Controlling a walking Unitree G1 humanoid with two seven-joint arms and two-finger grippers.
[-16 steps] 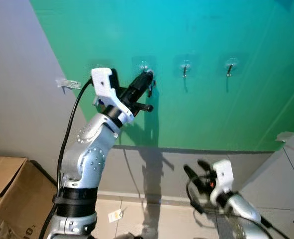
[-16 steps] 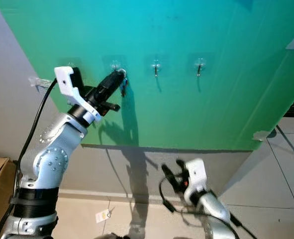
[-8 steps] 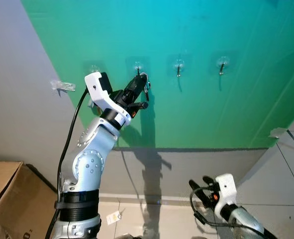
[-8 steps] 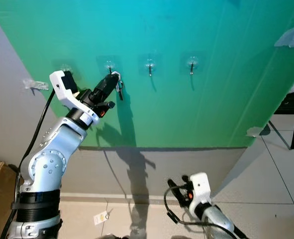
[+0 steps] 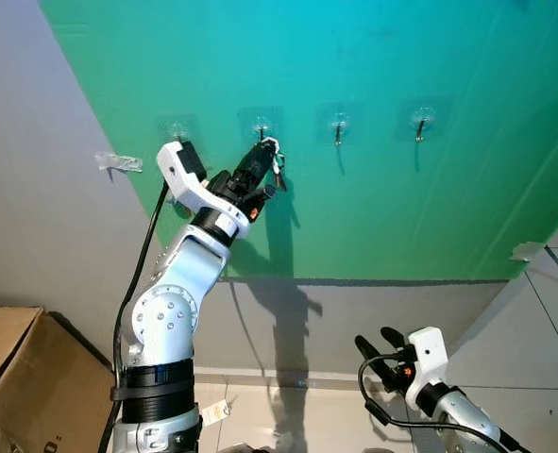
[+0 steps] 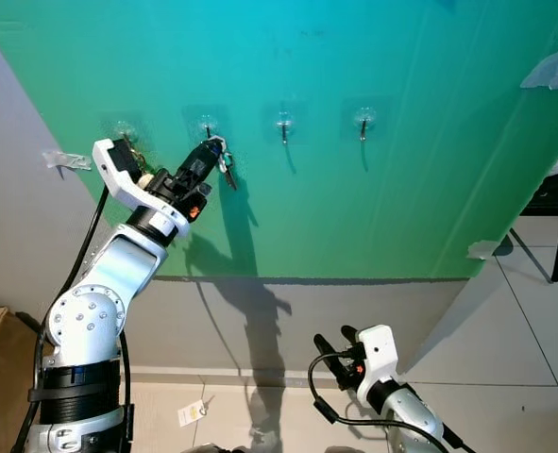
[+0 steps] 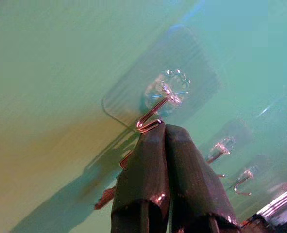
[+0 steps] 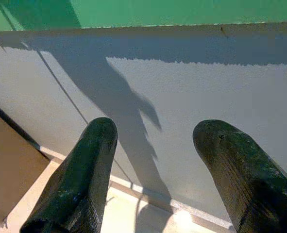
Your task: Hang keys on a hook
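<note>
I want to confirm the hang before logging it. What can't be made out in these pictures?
- Whether the key ring is over the hook: in the left wrist view the left gripper, fingers pressed together, covers it.
- The keys: tiny in the eye views, partly behind the gripper; their number is unclear.
- The cardboard box: cut off by the picture edge.

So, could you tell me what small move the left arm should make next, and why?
Probably ease the left claw slightly upward so the key ring clears the hook tip: the shut fingers sit just below the hook, with the keys hanging beside them, apparently not yet hooked.
</note>
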